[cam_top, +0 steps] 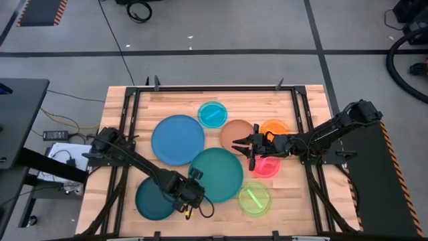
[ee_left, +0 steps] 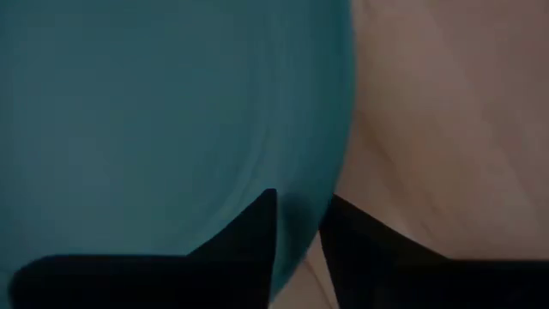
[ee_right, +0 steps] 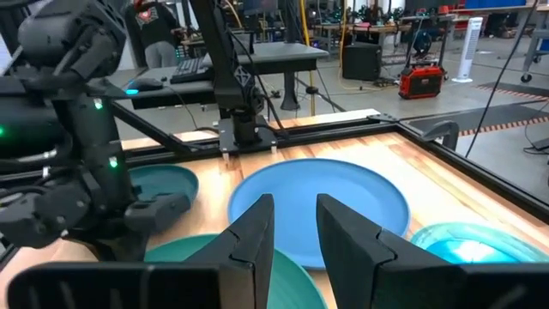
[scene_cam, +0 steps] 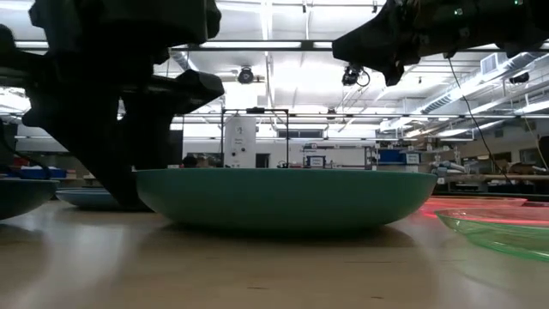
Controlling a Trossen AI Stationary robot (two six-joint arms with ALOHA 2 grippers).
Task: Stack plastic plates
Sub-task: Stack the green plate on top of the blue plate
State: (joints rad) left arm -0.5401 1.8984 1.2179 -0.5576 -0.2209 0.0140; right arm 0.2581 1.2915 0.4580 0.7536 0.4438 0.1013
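Note:
Eight plates lie on the wooden table: blue (cam_top: 177, 138), large teal (cam_top: 216, 174), dark-teal (cam_top: 155, 199), brown (cam_top: 235, 134), cyan (cam_top: 212, 114), orange (cam_top: 275, 127), pink (cam_top: 267, 167) and lime (cam_top: 254, 197). My left gripper (cam_top: 185, 197) is low at the dark-teal plate's right edge, between it and the large teal plate (scene_cam: 283, 197), and is closing on the large teal rim. My right gripper (cam_top: 252, 152) hovers above the gap between the brown and pink plates. It is open by a narrow gap (ee_right: 296, 215) and holds nothing. My left gripper (ee_left: 302, 227) has the large teal plate's rim (ee_left: 300, 219) between its two fingers, one finger (ee_left: 253, 236) over the plate's inside and the other (ee_left: 360, 240) outside over bare wood. It comes from above, pointing down. The plate (scene_cam: 17, 196) still rests on the table.
The plates lie close together, with several rims nearly touching. A black frame (cam_top: 200, 88) borders the tabletop. Bare wood shows along the near edge (scene_cam: 257, 266) and at the far left corner (cam_top: 134, 110). My left arm (ee_right: 77, 172) stands across the table from the right gripper.

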